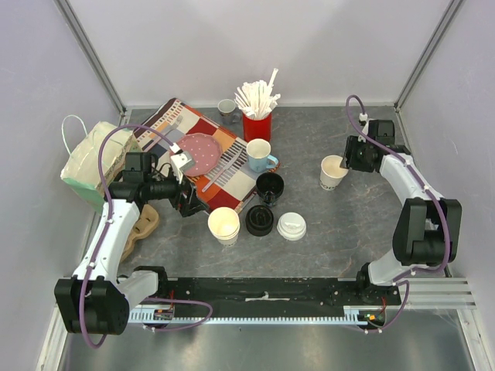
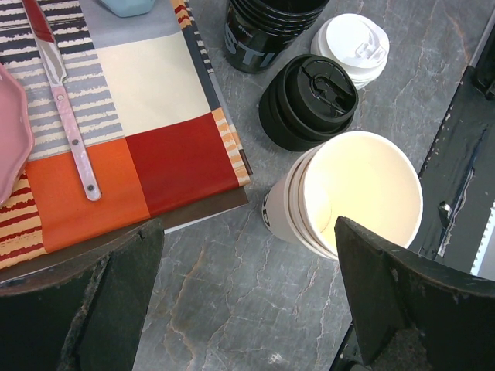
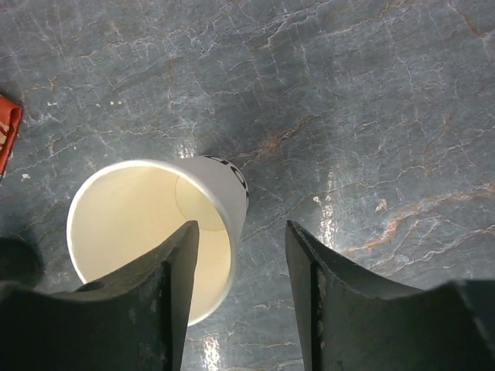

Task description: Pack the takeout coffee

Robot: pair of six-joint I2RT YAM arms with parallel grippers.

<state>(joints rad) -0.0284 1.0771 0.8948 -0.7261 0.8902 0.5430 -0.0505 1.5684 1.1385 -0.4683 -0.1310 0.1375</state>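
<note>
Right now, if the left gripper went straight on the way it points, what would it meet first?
Most likely the stack of empty paper cups, which sits ahead of the left gripper, between its open fingers. Depth is unclear; it could touch the table just short of the stack instead.

Open table between white lid and single cup

Partial white "ST" on blk mug; print on paper cup illegible.
</note>
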